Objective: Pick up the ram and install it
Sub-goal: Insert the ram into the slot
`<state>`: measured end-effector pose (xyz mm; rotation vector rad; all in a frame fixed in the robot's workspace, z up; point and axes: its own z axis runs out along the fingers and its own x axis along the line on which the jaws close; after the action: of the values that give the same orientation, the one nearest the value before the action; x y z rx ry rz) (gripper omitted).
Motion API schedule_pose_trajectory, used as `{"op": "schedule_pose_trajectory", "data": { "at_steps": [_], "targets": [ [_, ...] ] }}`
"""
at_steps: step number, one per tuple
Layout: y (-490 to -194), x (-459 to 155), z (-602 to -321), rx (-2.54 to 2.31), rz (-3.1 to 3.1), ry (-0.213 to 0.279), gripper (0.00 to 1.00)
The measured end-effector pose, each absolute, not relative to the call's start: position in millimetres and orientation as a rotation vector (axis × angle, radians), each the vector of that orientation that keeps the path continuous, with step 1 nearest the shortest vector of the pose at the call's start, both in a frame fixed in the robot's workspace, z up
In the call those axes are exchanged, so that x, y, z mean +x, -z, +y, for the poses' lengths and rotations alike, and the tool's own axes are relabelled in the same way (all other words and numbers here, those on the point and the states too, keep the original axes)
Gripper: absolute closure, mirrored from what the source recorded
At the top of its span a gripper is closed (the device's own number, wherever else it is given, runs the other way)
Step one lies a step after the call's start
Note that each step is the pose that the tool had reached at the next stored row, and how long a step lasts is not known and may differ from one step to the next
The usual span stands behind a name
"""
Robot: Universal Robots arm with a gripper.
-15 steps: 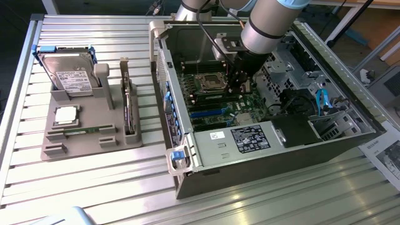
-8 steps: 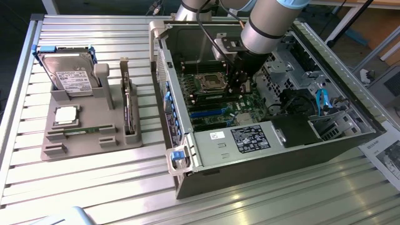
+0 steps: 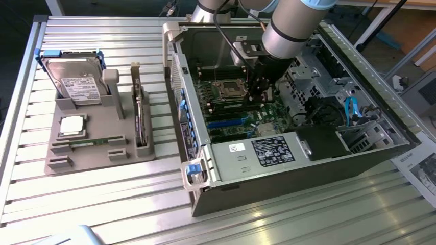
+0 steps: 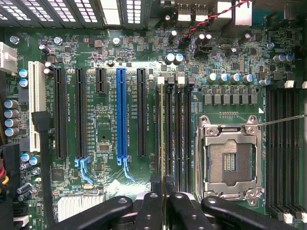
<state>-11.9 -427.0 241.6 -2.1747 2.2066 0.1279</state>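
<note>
The ram shows edge-on in the wrist view as a thin pale-green line. It lies along the outermost memory slot on the expansion-slot side of the empty processor socket and runs in between my fingertips. My gripper is shut on it, with one black finger on each side. I cannot tell whether the ram is seated in the slot or just above it. In the exterior view, my gripper reaches down inside the open computer case, low over the motherboard beside the processor socket.
A grey parts tray lies on the slatted table at the exterior view's left. It carries a hard drive, a square silver processor, an upright dark expansion card and a thin green strip. Case walls, drive cage and cables surround the arm.
</note>
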Motion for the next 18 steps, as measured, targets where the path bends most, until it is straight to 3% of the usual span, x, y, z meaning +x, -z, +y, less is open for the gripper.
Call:
{"op": "schedule_pose_trajectory", "data": {
  "at_steps": [18],
  "targets": [
    [-239.1, -11.9, -425.5, -2.175, 2.207, -0.128, 0.88]
  ]
}}
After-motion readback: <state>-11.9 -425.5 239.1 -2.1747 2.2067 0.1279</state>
